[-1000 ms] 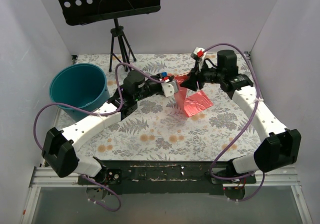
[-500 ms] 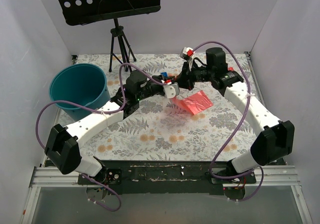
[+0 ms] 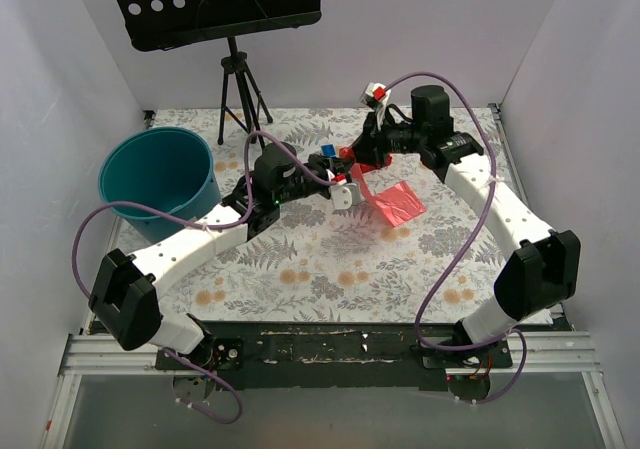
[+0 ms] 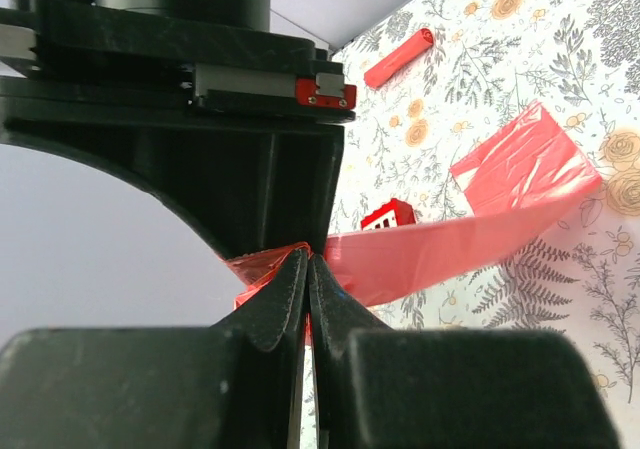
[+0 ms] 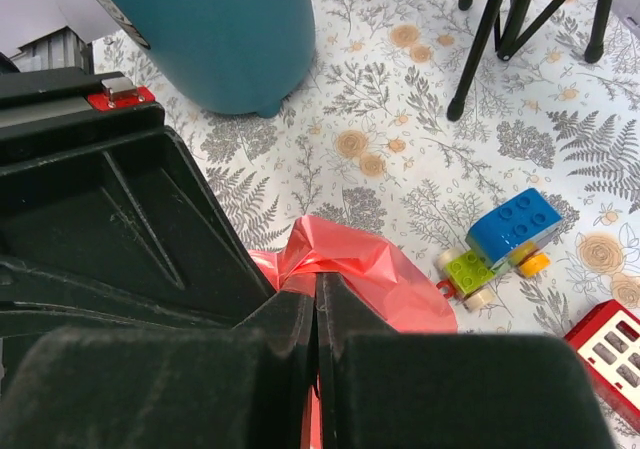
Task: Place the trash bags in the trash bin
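Right gripper [image 5: 316, 304]: pinched fully shut now on a crumpled fold of the pink bag [image 5: 345, 264], after standing partly open a second ago. Sits further left in the overhead frame than it did then, right up beside the left gripper [image 4: 308, 269], itself closed tight on the same upper edge of film throughout. Puts both grips side by side just above centre in the overhead view, with the film stretched from them down and rightward to a flat end resting on the table [image 3: 300, 259] right of centre. Leaves the bag drawn tauter than before, no longer draped loose from one arm alone. Means, by the look of it, a two-handed hold secured and the pick-up stage done. Nothing in the bin [image 3: 104, 179] yet, well apart at the left of the frame. Next, probably, a lift and a carry leftward over the rim, or a spreading of the bag's mouth. Worth care: thin film, easily torn or slipped if pulled from two sides.
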